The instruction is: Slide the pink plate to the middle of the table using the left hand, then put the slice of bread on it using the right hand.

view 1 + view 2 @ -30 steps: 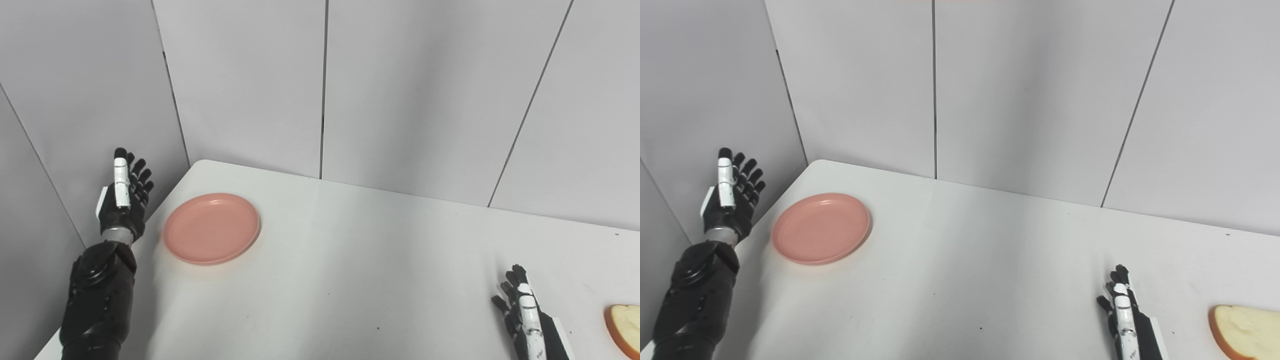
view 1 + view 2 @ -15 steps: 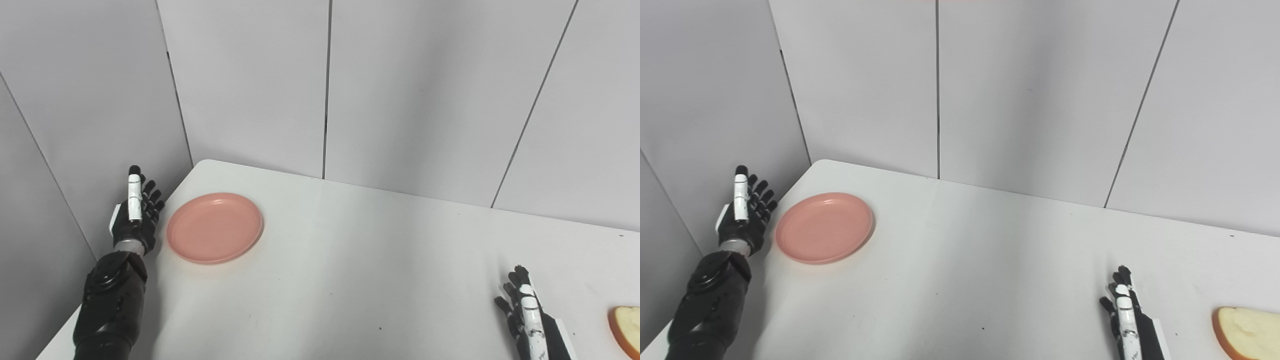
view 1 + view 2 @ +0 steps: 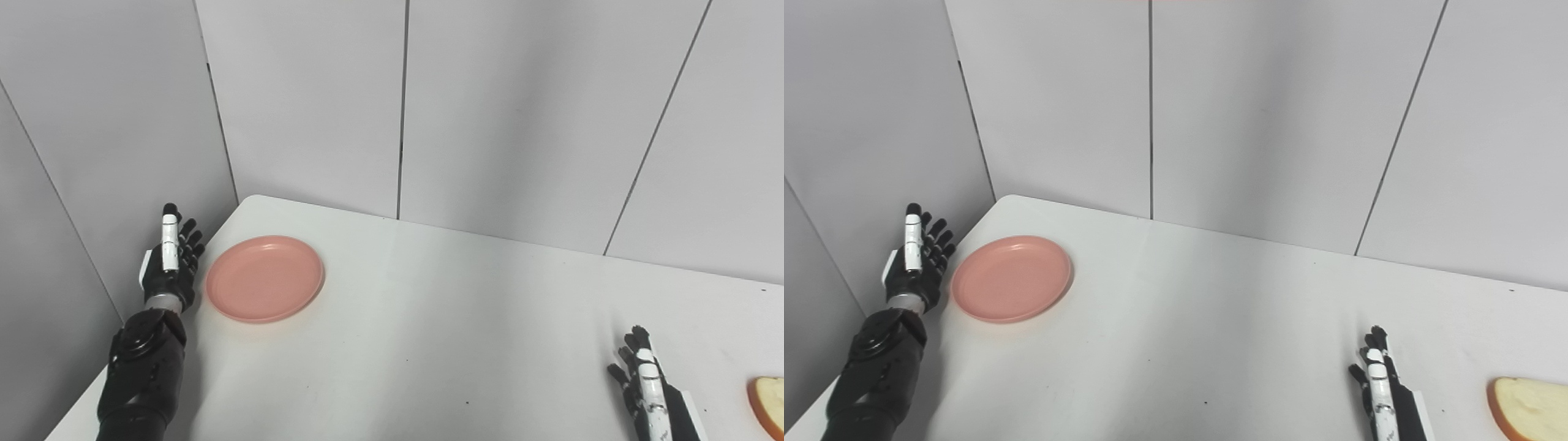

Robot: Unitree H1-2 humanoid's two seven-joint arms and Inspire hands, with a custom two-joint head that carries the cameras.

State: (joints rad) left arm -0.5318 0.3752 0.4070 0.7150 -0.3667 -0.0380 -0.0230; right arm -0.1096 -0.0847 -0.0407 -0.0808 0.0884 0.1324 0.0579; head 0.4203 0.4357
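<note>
Right robot hand (image 3: 1377, 383) lies low over the near right of the table (image 3: 1182, 343), fingers extended and apart, holding nothing. Slice of bread (image 3: 1528, 409) lies just to its right, not touching. Left robot hand (image 3: 170, 263) stands at the table's left edge, fingers spread, empty, just beside the pink plate (image 3: 264, 278) at the far left corner.

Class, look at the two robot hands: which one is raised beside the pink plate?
The left robot hand, upright just off the table's left edge beside the pink plate. The right robot hand lies low near the bread.
</note>
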